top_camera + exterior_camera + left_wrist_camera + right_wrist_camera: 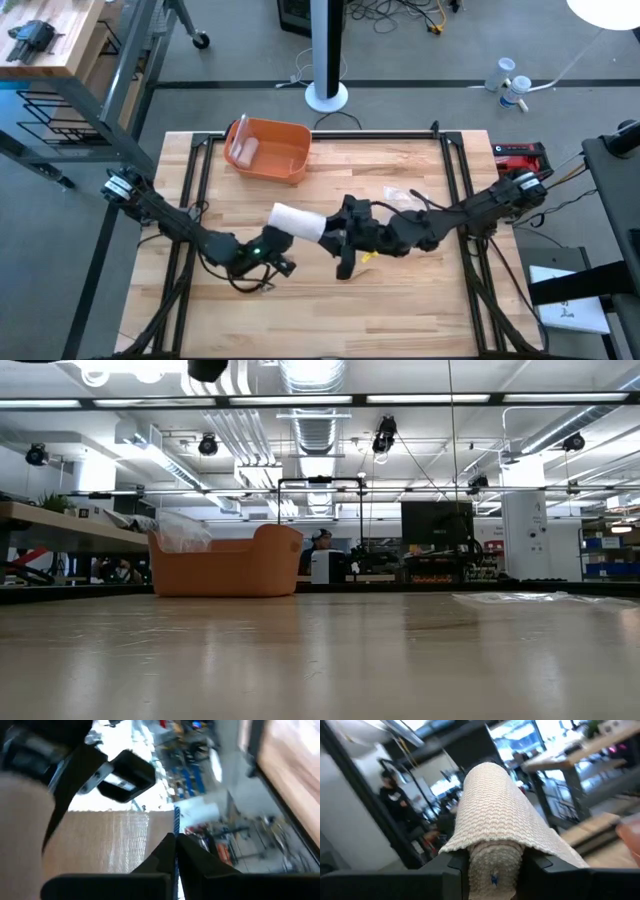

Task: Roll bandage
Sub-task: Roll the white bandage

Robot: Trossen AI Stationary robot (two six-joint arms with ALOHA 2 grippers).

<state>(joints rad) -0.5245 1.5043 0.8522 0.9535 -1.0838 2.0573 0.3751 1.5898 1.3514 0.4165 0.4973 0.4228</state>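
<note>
A pale woven bandage [297,221] stretches between my two grippers over the middle of the table. It does not show in the low view. My right gripper [332,236] is shut on its rolled part [494,870], and the loose strip [492,805] runs away over the top of the roll. My left gripper [274,244] is shut on the strip's other end, at an edge with a blue thread [175,822]. In the left wrist view the strip [100,840] spreads flat beyond the fingers, and the other arm's gripper [125,775] stands behind it. My left gripper pinches the strip's edge [174,836] between its two fingers, beside the blue thread. The flat strip runs from there toward the other gripper. My right gripper pinches the small roll [494,851] between its two fingers, one finger [451,867] on each side. The free strip comes off the top of the roll and leads away, spread to its full width.
An orange basket [270,150] with a clear packet inside stands at the table's far side, left of the middle. A clear plastic wrapper [402,196] lies at the right of the middle. A small yellow thing [366,258] lies under the right arm. Bare wood lies along the near edge.
</note>
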